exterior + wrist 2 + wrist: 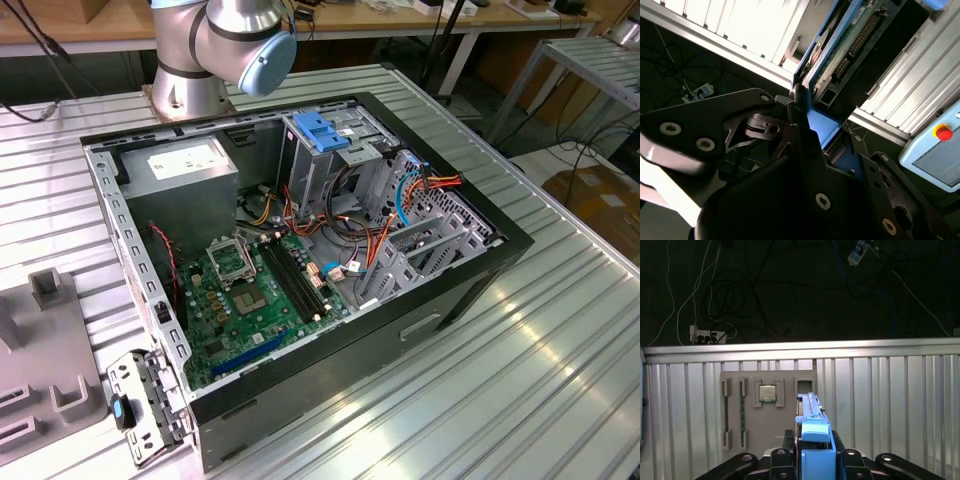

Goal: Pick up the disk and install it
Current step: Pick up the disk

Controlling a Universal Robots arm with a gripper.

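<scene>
Tool (813, 460) pinching the flat metal disk with blue plastic rails (812, 432) edge-on, above grey parts tray (765, 425) on ribbed aluminium table (890, 405). Judgement: keep the grip centred and the rails square to the bay in the open black computer case (470, 280).

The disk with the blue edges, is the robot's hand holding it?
Yes, in the first wrist view the hand is shut on the disk, pinching its blue sides.
</scene>
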